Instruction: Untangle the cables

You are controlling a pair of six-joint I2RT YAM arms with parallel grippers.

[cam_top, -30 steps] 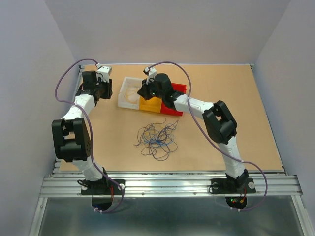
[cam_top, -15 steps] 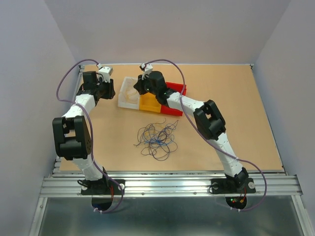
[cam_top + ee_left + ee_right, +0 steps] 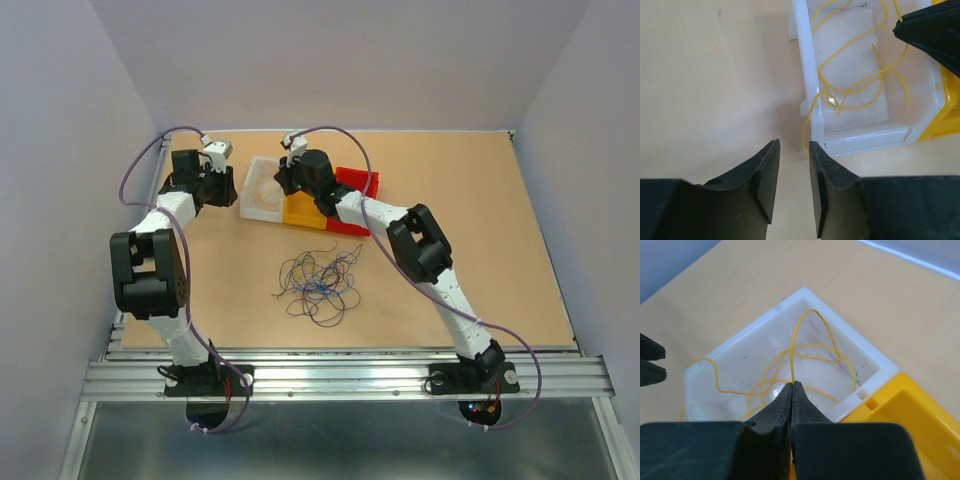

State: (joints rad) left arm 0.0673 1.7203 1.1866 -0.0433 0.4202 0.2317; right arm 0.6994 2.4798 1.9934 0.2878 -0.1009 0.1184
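Observation:
A tangle of thin blue, purple and black cables (image 3: 318, 282) lies on the table in the top view. A yellow cable (image 3: 805, 347) lies coiled in the white bin (image 3: 875, 359); it also shows in the left wrist view (image 3: 860, 82), with one loop hanging over the bin wall. My right gripper (image 3: 792, 384) is shut on the yellow cable above the white bin (image 3: 262, 190). My left gripper (image 3: 794, 145) is open and empty, low over the table just left of the white bin (image 3: 807, 70).
A yellow bin (image 3: 305, 212) and a red bin (image 3: 355, 190) stand in a row to the right of the white one. The yellow bin also shows in the right wrist view (image 3: 910, 425). The table's far edge (image 3: 340, 131) is close behind.
My right gripper has moved toward the table's far edge. My left gripper has shifted slightly right toward the white bin. The tangle has not moved.

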